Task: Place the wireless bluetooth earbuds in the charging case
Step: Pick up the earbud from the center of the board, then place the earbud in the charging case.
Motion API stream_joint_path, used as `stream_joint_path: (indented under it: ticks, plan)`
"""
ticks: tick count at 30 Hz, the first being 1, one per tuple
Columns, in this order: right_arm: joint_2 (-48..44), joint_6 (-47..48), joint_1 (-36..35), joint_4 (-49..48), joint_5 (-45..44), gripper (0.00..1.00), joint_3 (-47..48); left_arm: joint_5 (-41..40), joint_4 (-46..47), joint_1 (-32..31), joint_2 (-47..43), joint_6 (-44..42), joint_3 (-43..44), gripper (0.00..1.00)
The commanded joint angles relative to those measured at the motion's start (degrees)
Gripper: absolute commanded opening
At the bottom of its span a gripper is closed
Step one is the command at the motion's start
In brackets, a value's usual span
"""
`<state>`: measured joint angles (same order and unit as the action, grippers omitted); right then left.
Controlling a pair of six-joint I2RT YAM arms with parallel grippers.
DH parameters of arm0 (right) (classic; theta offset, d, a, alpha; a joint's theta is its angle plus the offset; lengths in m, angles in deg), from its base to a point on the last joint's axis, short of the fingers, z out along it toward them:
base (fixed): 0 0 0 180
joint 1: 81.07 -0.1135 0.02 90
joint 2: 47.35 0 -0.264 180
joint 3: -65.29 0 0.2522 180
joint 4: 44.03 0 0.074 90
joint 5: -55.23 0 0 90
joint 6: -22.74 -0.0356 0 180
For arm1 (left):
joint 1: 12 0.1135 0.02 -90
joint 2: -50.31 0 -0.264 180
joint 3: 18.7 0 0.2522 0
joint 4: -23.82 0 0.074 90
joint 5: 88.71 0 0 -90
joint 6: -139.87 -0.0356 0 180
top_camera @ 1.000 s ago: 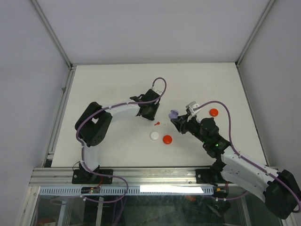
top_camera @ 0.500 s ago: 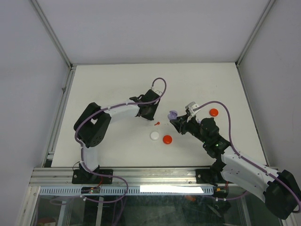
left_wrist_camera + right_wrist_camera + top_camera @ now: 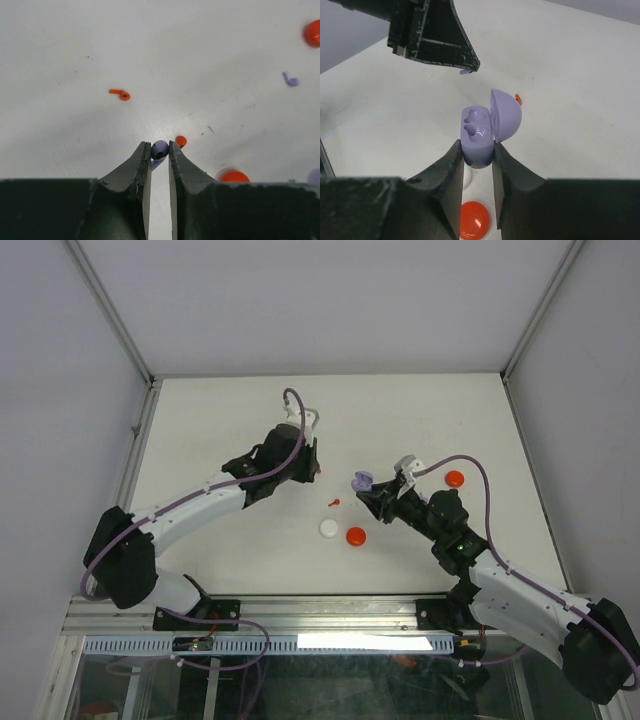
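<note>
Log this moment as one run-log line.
left gripper: jaws shut on purple earbud | right gripper: jaws shut on open purple charging case | case slots: empty | insertion: pending

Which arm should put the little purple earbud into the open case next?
Left. The left fingers pinch a purple earbud and hover near the purple case. The right fingers are busy holding that case, lid open, sockets empty.
</note>
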<state>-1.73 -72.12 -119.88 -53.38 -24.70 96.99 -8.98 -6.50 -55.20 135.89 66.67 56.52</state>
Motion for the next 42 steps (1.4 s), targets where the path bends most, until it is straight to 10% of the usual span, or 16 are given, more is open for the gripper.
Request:
stream_joint_path:
  ticks: [1, 15, 42]
  plan:
    - [0.6, 0.7, 0.2, -10.1, 2.7, 0.0, 0.4, 3.1, 8.8, -0.6, -9.2, 1.6, -3.2, 0.04]
    - [5.2, -2.0, 0.0, -20.6, 4.6, 0.0, 2.6, 14.3, 28.0, -0.5, -24.8, 8.0, -14.3, 0.04]
    - [9.9, -4.7, -0.7, -34.1, 10.3, 0.0, 1.6, 20.8, 51.5, -4.4, -23.0, 15.1, -22.2, 0.03]
